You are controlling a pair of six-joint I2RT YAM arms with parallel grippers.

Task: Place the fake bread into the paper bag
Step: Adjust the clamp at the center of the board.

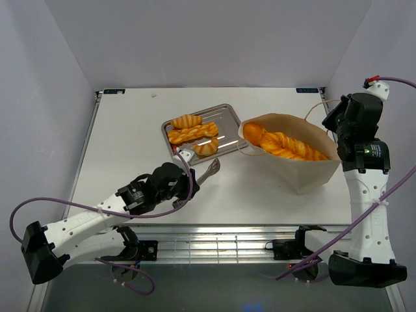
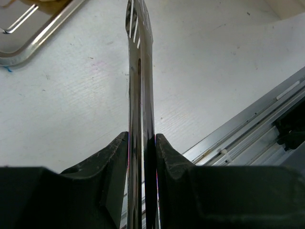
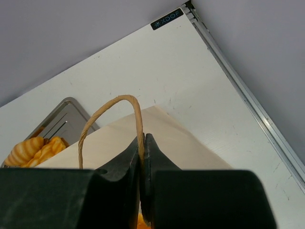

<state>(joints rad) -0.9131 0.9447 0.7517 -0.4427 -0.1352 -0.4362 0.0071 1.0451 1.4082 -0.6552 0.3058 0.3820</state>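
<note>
Steel tongs (image 2: 140, 71) are sitting edge-on in my left tool (image 2: 142, 143), which is clamping partly closed on their arms, with the tips just short of the tray (image 1: 224, 109) where three fake bread pieces (image 1: 193, 133) are waiting. Beyond it the paper bag (image 1: 305, 172) is leaning open-mouthed toward the tray with a braided baguette (image 1: 286, 146) inside, my right tool (image 3: 142, 143) pinching tight on its string handle (image 3: 107, 107). I am judging that the glossy bread may be slipping from the tongs, or a tug tearing that thin string.
</note>
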